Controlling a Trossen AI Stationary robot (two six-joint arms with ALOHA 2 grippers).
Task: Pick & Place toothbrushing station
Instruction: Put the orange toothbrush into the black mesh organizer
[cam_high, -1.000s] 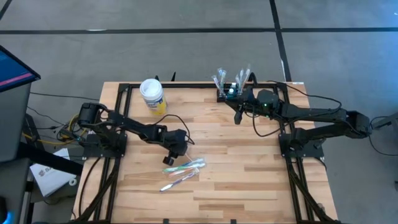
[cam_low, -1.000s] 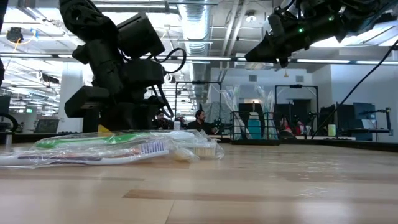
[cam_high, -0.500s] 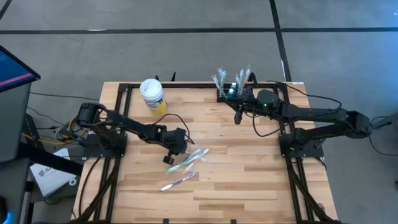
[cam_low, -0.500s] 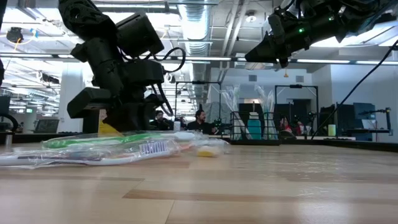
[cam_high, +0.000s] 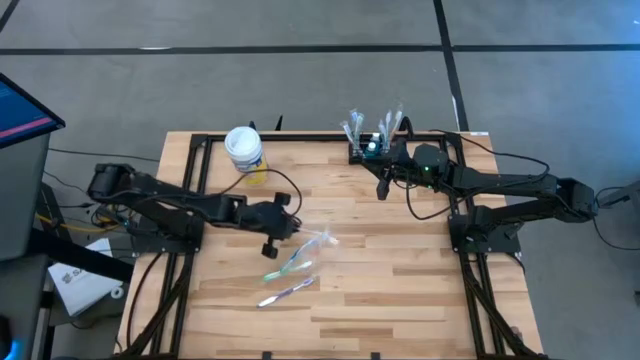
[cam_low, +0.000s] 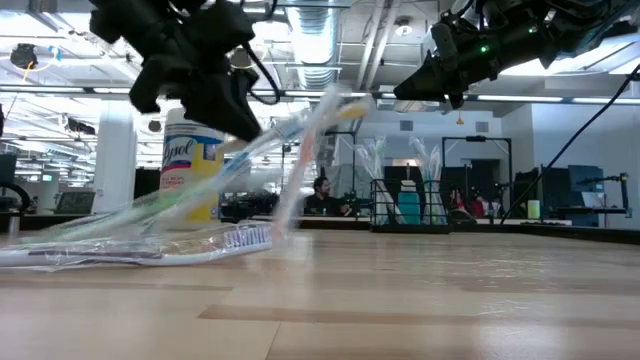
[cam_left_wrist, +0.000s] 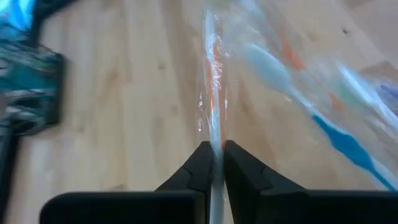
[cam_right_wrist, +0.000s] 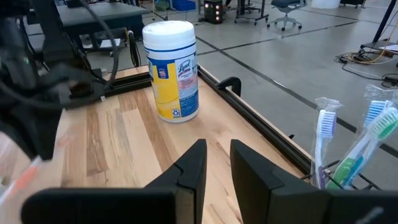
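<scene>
A wrapped toothbrush (cam_high: 316, 240) has been lifted off the table since a second ago, clamped between the jaws of the left gripper (cam_left_wrist: 215, 163), while several others (cam_high: 287, 279) remain below it, some partly raised. The toothbrushing station (cam_high: 368, 148) sits at the far edge, already holding brushes. The right gripper (cam_right_wrist: 214, 163) hovers just beside it, jaws slightly apart and empty. Carrying to the caddy appears to be next

overhead, table-level, two wrist views, shared table (cam_high: 400, 290)
</scene>
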